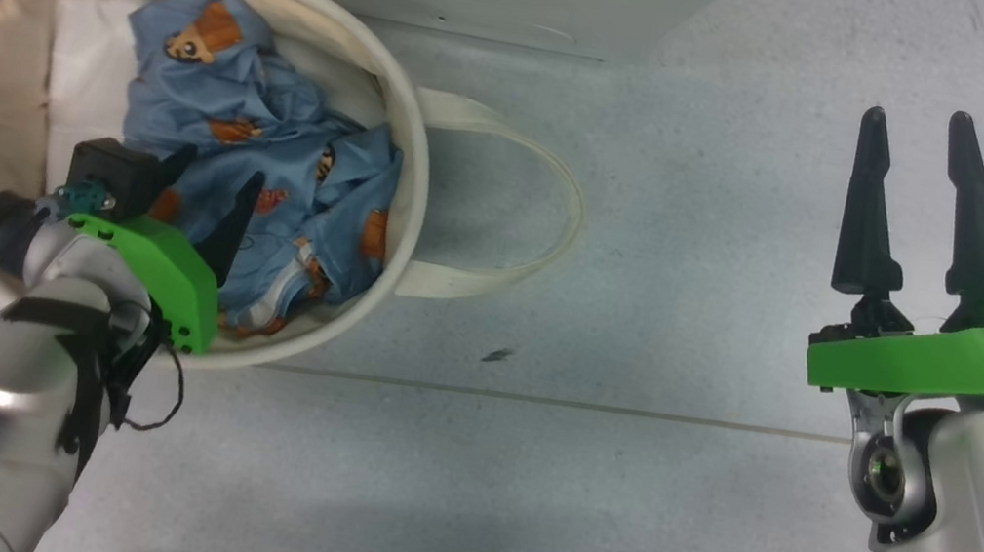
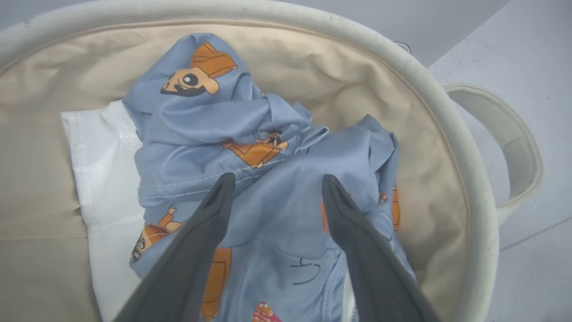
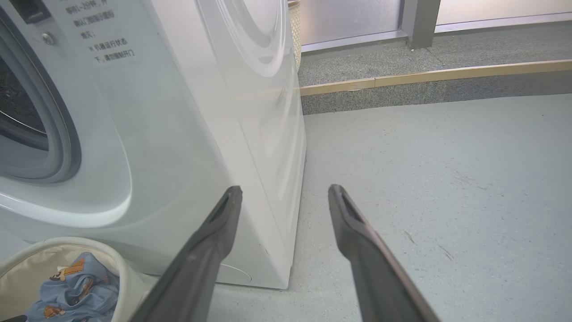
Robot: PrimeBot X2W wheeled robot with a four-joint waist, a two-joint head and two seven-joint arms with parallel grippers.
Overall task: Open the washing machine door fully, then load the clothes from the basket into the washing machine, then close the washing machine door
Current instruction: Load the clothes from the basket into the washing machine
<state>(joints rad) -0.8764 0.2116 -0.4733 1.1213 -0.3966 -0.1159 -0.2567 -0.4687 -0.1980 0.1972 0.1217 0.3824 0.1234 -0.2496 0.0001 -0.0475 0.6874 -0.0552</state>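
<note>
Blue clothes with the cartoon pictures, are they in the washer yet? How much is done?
Done: the white front-loading washing machine shows its round opening uncovered, so the door seems open. In hand: the open left claw hangs over the soft blue printed clothes, lying in the round cream canvas basket. Left: grab, load, close the door.

The left gripper (image 2: 277, 179), fingers spread, covers part of the clothes (image 2: 210, 129); whether its tips touch the cloth cannot be told. Left of it the white liner (image 2: 103, 179) runs under the clothes. Left of the right gripper (image 3: 284, 188) the washing machine (image 3: 178, 134) has its opening cut by the view's edge, its printed text (image 3: 105, 42) too small to read, the basket (image 3: 62, 241) cut off below
</note>
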